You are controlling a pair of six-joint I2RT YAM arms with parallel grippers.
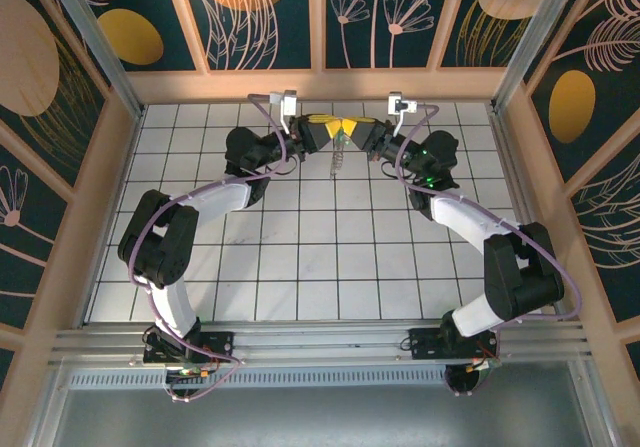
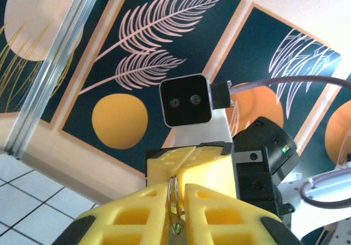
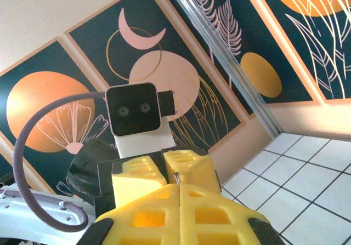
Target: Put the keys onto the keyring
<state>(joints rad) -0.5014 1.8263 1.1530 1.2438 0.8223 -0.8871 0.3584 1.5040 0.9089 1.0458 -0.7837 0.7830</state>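
My two grippers meet tip to tip above the far middle of the table, the left gripper (image 1: 325,130) from the left and the right gripper (image 1: 352,130) from the right. The keyring (image 1: 338,154) hangs below their joined tips as a thin silvery dangle. In the left wrist view the left gripper (image 2: 176,189) is slightly open around the keyring (image 2: 173,198), whose wire loop stands between the yellow fingers (image 2: 131,212). A small green bit (image 2: 176,221), probably the green key head, sits low in that gap. The right gripper (image 3: 179,188) is shut, with a sliver of the silvery keyring (image 3: 176,175) at its tips.
The white tiled floor (image 1: 300,257) lies below both arms. Wooden walls with dark floral panels (image 1: 270,17) stand close behind the grippers, and aluminium posts (image 1: 95,37) rise at the back corners.
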